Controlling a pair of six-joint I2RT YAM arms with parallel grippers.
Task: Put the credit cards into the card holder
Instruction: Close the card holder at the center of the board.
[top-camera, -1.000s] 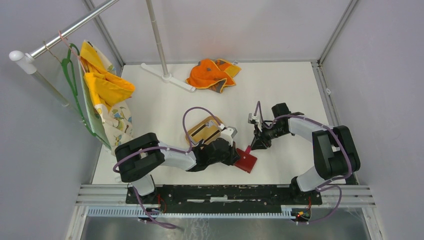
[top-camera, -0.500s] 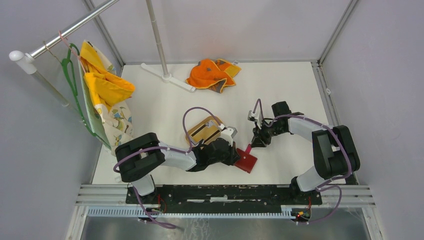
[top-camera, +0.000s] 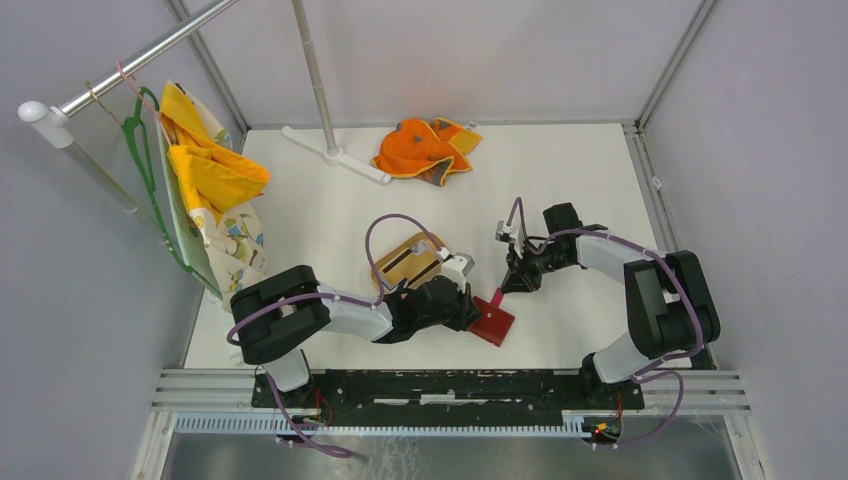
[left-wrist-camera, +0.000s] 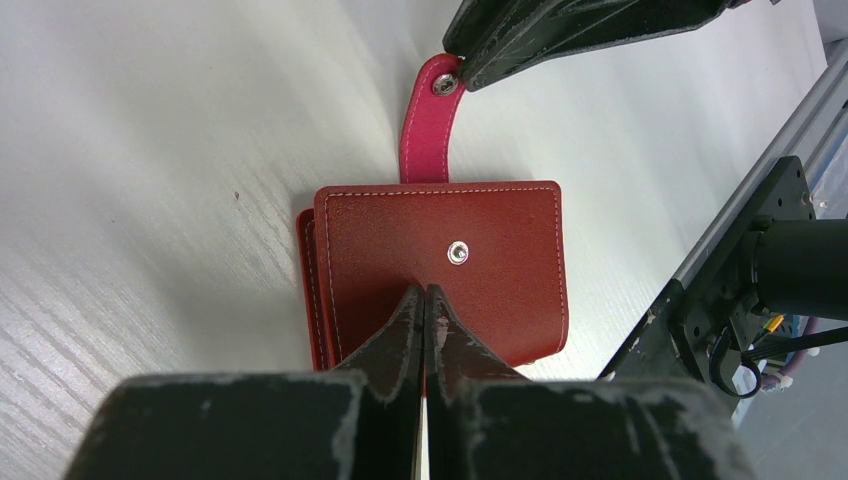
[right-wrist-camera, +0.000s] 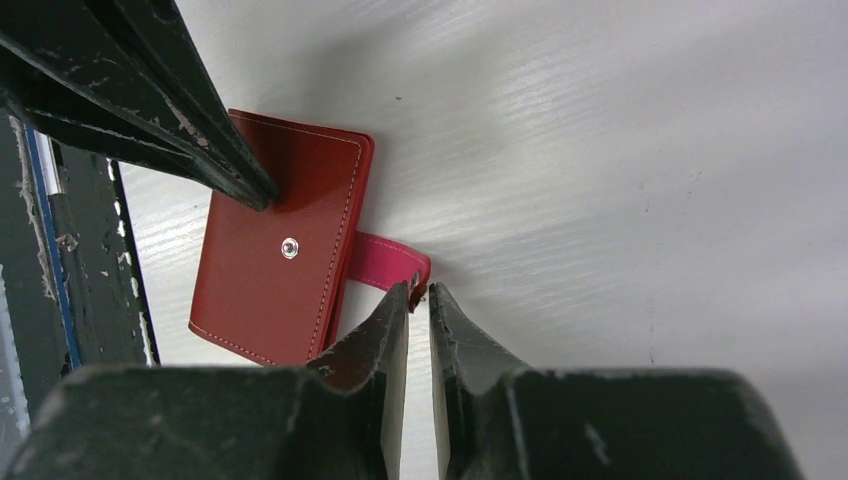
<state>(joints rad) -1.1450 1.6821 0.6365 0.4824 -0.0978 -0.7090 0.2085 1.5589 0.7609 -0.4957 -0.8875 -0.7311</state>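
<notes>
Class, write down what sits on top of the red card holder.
The shut left pincer presses its tips on the closed card holder, near a snap stud. The right pincer pinches the pink tab at its end. Whatever is inside is hidden by the cover.

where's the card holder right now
The card holder lies near the table's front middle in the top view, left gripper pressing on it, right gripper pinching its tab.

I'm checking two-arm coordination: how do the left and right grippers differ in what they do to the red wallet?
Opening: the left gripper is shut tight; the right gripper shows a narrow gap. Contact: left presses its tips on the cover of the red leather-like folding card holder; right appears to pinch the end of its pink snap tab. Both touch the same holder.
</notes>
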